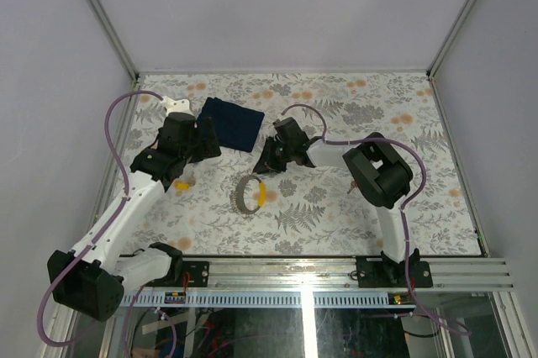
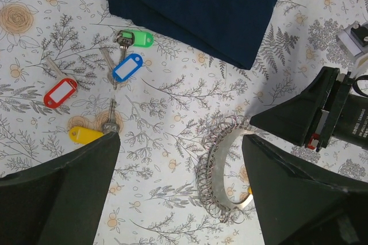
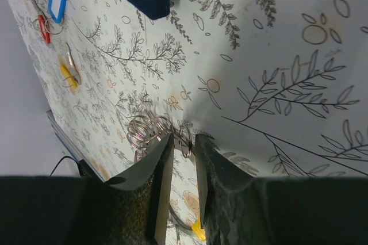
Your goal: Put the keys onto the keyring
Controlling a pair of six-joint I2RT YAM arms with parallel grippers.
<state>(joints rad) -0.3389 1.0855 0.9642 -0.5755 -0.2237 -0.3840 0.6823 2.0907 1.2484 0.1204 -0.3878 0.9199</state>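
Note:
The keyring (image 1: 245, 194) is a grey metal band strung with many small wire rings; it also shows in the left wrist view (image 2: 221, 164). My right gripper (image 1: 259, 168) is closing on its far end, fingertips around a small ring (image 3: 185, 141). A yellow section is part of the keyring. My left gripper (image 1: 195, 163) is open and empty above the table, its jaws wide (image 2: 179, 141). Loose keys lie left of it: green (image 2: 133, 38), blue (image 2: 126, 67), red (image 2: 60, 93) and yellow (image 2: 85, 135).
A dark blue folded cloth (image 1: 230, 123) lies behind the grippers, just beyond the keys (image 2: 201, 3). The right gripper's body (image 2: 322, 113) is close to my left gripper's right finger. The floral table (image 1: 378, 114) is walled on the left, back and right.

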